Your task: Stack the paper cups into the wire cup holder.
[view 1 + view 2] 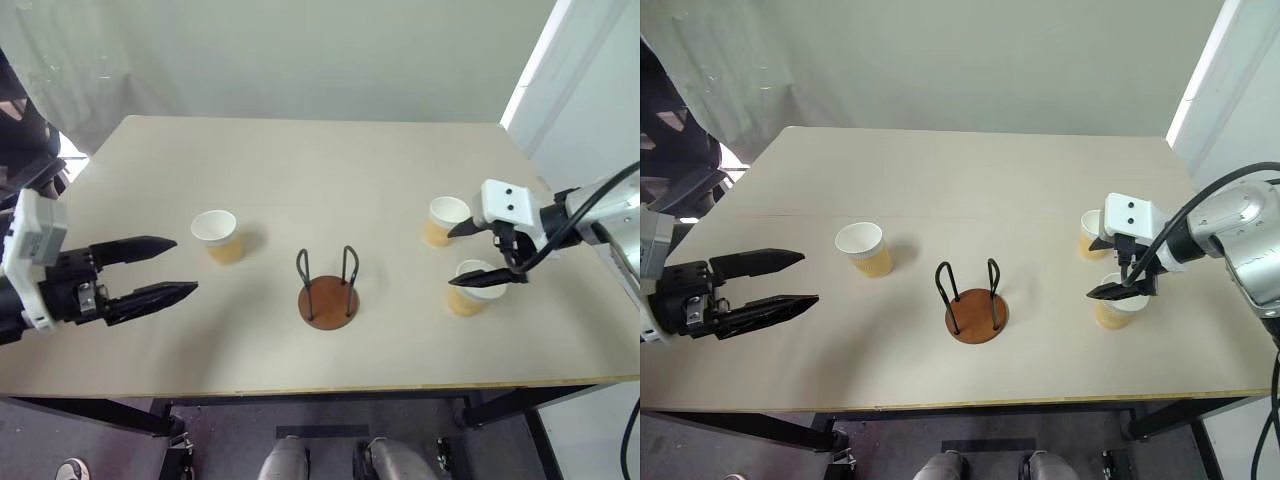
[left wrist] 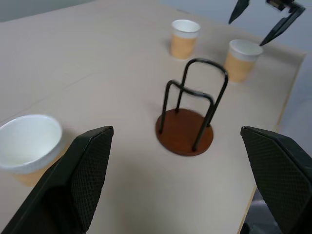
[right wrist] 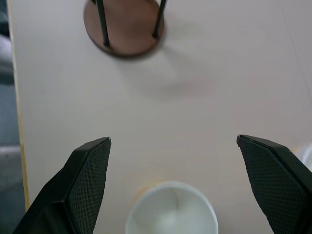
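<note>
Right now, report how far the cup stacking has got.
Done: nothing yet. The wire cup holder stands empty mid-table, and all three paper cups sit upright on the table.

In hand: nothing is gripped. The right gripper hangs open above the near right cup; the left gripper is open, short of the left cup.

Left: all three cups, including the far right cup.
</note>
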